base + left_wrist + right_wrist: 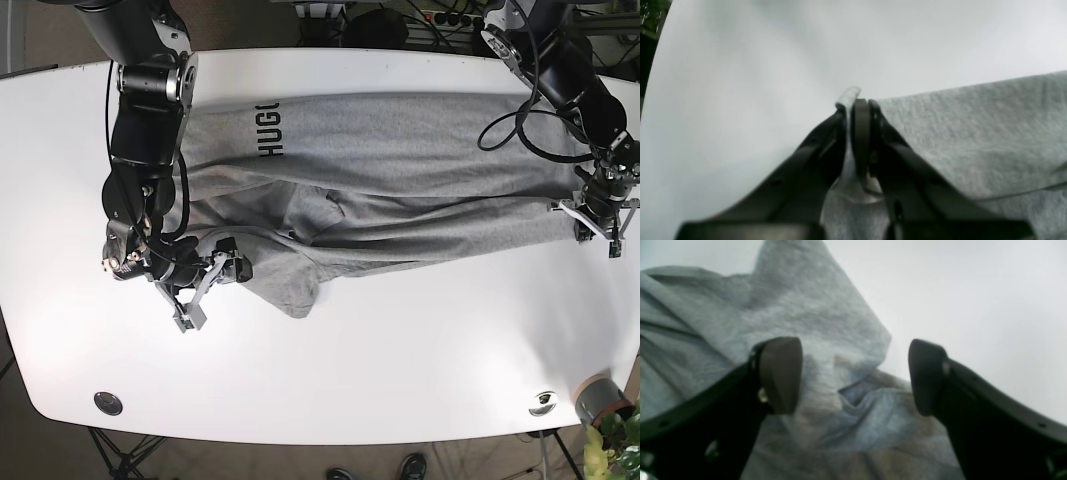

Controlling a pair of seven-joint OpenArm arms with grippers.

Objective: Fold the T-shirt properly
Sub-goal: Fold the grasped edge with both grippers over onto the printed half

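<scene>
A grey T-shirt [400, 170] lies spread lengthwise across the white tabletop [400, 350], partly folded along its length, with dark lettering [268, 128] near one end. The left gripper [849, 100] has its fingers [861, 133] clamped tight on a thin edge of the fabric, a small tab of cloth poking up just past the tips; the rest of the shirt stretches away to one side of those fingers. The right gripper [855, 373] holds its fingers [780, 373] wide apart, hovering over a crumpled, bunched corner of the shirt, which lies directly beneath and between them without being gripped. In the base view this corner sits just beside the right fingers, by the sleeve [290, 285]
</scene>
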